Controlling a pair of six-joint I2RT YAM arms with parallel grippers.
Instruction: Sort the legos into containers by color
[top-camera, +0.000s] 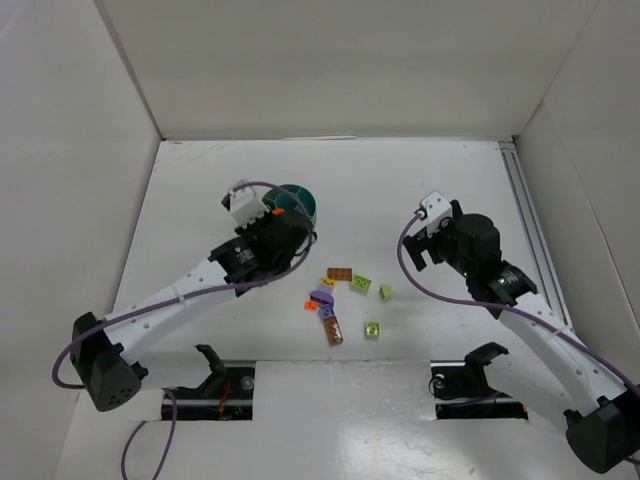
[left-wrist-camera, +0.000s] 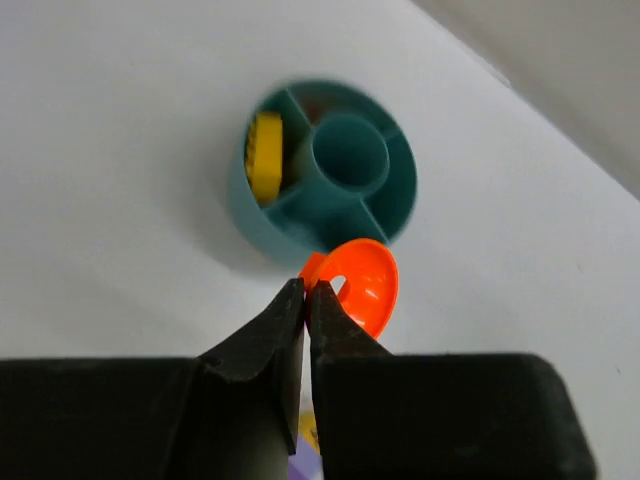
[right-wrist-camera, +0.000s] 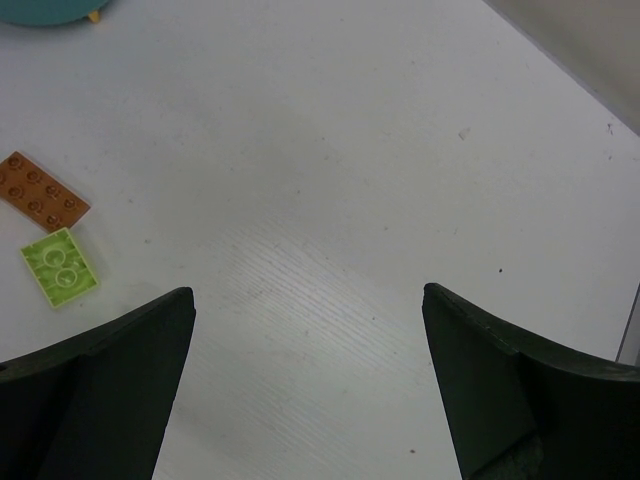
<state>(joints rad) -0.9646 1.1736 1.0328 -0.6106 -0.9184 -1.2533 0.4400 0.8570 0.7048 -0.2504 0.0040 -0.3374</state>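
Note:
My left gripper (left-wrist-camera: 305, 290) is shut on the edge of a round orange-red lego piece (left-wrist-camera: 365, 285), held just in front of the teal dish (left-wrist-camera: 240, 200). A yellow lego (left-wrist-camera: 265, 155) lies in the dish's left section; its centre well looks empty. From above, the left gripper (top-camera: 280, 215) sits over the dish (top-camera: 303, 200). Loose legos lie mid-table: a brown plate (top-camera: 339, 273), lime green bricks (top-camera: 361, 284) (top-camera: 372, 329), a purple one (top-camera: 322, 297). My right gripper (top-camera: 422, 250) is open and empty above bare table; it also shows in the right wrist view (right-wrist-camera: 306, 292).
The right wrist view shows the brown plate (right-wrist-camera: 42, 190) and a lime green brick (right-wrist-camera: 60, 267) at its left, and the dish's edge (right-wrist-camera: 40, 10) at top left. White walls enclose the table. A rail (top-camera: 525, 215) runs along the right side.

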